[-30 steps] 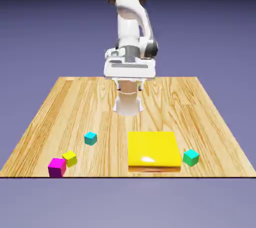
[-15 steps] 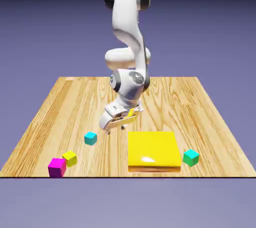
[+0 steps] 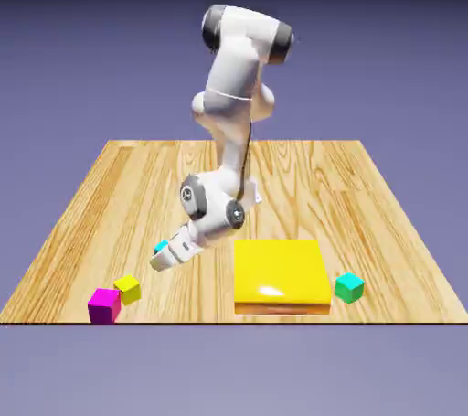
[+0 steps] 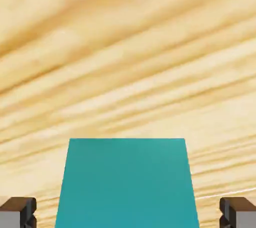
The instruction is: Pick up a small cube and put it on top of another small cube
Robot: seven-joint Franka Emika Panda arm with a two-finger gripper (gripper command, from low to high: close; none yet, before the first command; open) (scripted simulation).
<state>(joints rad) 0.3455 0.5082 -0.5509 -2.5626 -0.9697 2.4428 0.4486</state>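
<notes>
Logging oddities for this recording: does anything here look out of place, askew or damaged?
Nothing stands out. The cyan-blue cube sits squarely between the open gripper's fingertips, with gaps at both sides. The yellow cube, magenta cube, green cube and yellow block rest on the table, with no visible damage.

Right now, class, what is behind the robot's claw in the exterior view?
Behind the claw, a small piece of the cyan-blue cube shows past the hand, with bare wooden table beyond. The rest of that cube is covered there.
</notes>
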